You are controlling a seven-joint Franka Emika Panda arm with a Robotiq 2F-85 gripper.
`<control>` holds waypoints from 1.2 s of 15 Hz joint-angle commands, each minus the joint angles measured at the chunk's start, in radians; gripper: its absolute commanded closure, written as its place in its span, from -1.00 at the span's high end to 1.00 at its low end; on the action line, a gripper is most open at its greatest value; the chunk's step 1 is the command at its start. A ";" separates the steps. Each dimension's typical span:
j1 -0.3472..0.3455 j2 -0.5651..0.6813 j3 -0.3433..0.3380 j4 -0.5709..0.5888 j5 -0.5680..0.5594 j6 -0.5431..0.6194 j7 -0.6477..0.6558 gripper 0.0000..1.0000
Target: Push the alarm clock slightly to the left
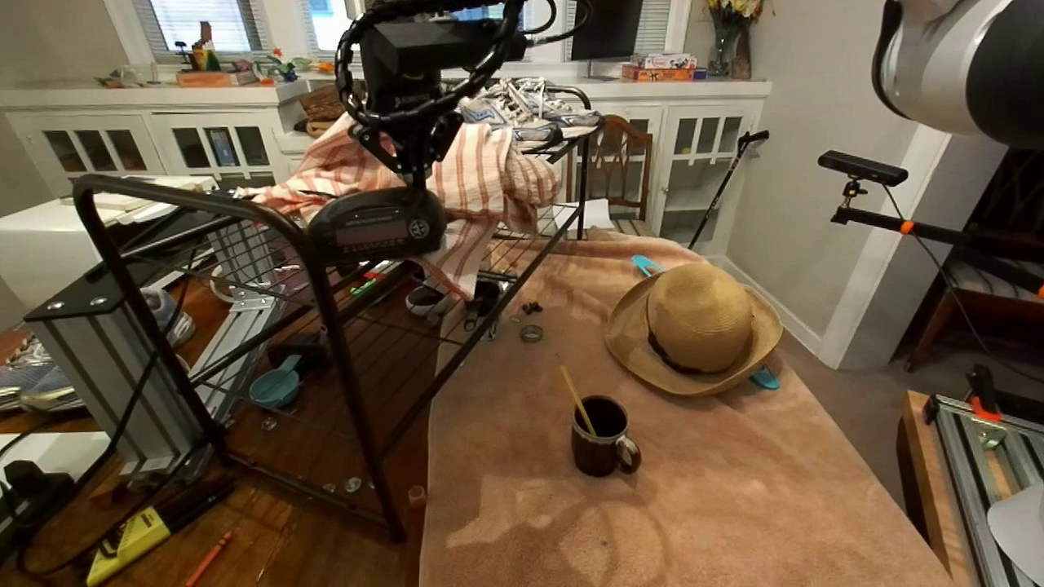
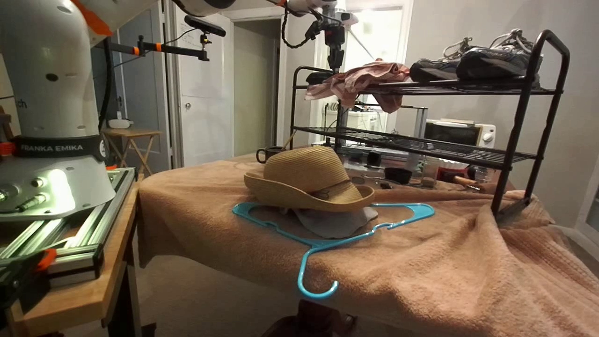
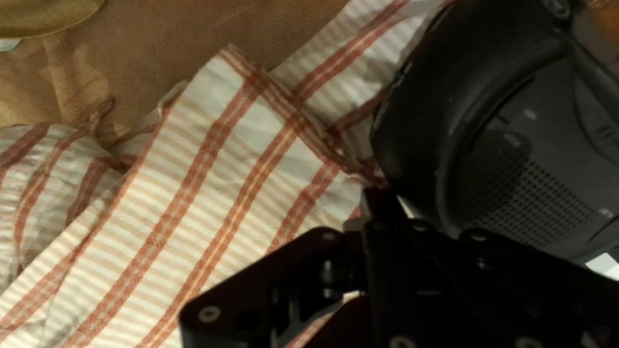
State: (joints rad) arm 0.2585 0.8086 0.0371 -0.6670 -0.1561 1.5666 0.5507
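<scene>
The alarm clock is a black, rounded clock radio standing on the top of the wire rack. It shows in an exterior view [image 1: 371, 224], as a small dark shape in an exterior view [image 2: 320, 77], and large at the right in the wrist view [image 3: 512, 140]. My gripper [image 1: 416, 181] points down right beside the clock, between it and the striped cloth. It also shows in an exterior view [image 2: 335, 68]. In the wrist view the fingertips [image 3: 379, 198] are together at the clock's lower left edge. They seem to touch or nearly touch it. Nothing shows between them.
A red-striped cloth [image 1: 465, 175] lies on the rack [image 1: 326, 326] beside the clock, with shoes [image 1: 534, 122] further along. The rack's raised end bar [image 1: 188, 196] stands close to the clock. A straw hat [image 1: 701, 318] and a mug [image 1: 599, 444] are on the blanket-covered table below.
</scene>
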 commanded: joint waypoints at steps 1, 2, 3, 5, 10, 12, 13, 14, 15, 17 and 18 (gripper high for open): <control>-0.009 0.036 0.036 0.061 0.064 -0.011 0.018 -1.00; -0.009 0.037 0.041 0.062 0.076 -0.005 0.021 -1.00; -0.009 0.040 0.046 0.064 0.087 0.002 0.026 -1.00; -0.013 0.043 0.059 0.066 0.114 0.013 0.038 -1.00; -0.021 0.048 0.084 0.065 0.162 0.054 0.053 -1.00; -0.022 0.047 0.087 0.064 0.169 0.090 0.045 -1.00; -0.018 0.041 0.078 0.059 0.149 0.100 0.024 -0.48; -0.015 0.033 0.066 0.052 0.126 0.111 0.004 -0.46; -0.025 0.019 0.069 0.042 0.121 0.135 -0.042 -0.36; -0.047 -0.014 0.063 0.022 0.107 0.140 -0.147 -0.06; -0.058 -0.025 0.060 0.017 0.099 0.160 -0.206 0.12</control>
State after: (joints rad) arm 0.2306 0.8153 0.0992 -0.6383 -0.0322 1.6990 0.4812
